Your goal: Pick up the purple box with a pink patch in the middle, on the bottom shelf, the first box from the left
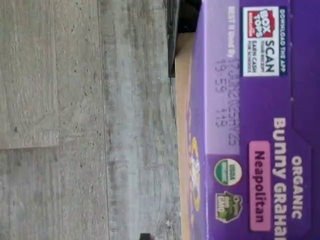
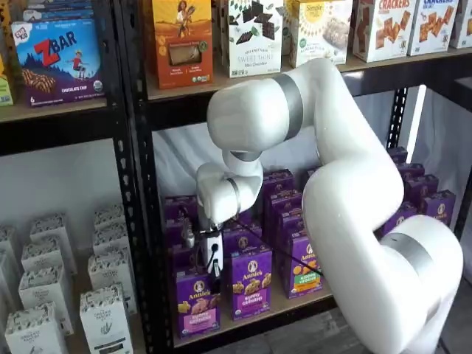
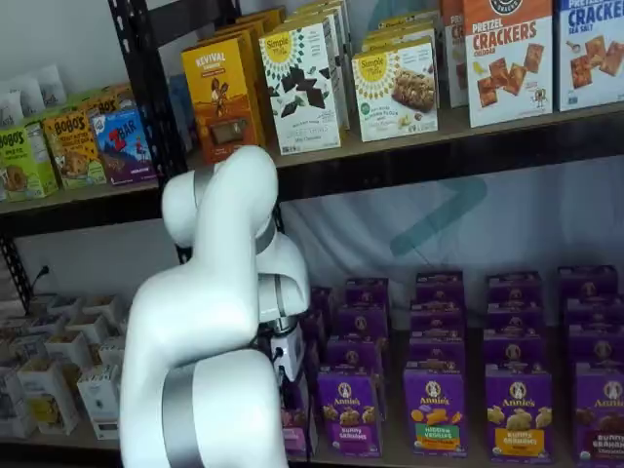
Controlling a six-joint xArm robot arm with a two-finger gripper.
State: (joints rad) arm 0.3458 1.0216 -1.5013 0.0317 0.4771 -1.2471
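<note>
The purple box (image 2: 198, 304) stands at the left front of the bottom shelf (image 2: 295, 308), its pink patch low on the front. The wrist view shows its top face (image 1: 260, 120) close up, with a pink "Neapolitan" patch. My gripper (image 2: 213, 270) hangs right over the box's top edge, white body upright, black fingers down at the box top. The fingers show side-on with no plain gap, so I cannot tell whether they are open or closed on the box. In a shelf view the arm hides most of the box (image 3: 296, 431) and the gripper (image 3: 289, 382).
More purple Annie's boxes (image 2: 251, 284) stand close to the right of the purple box and in rows behind it. A black perforated upright (image 2: 147, 221) stands to its left, with white boxes (image 2: 103, 317) beyond. The wrist view shows grey wood floor (image 1: 75, 125).
</note>
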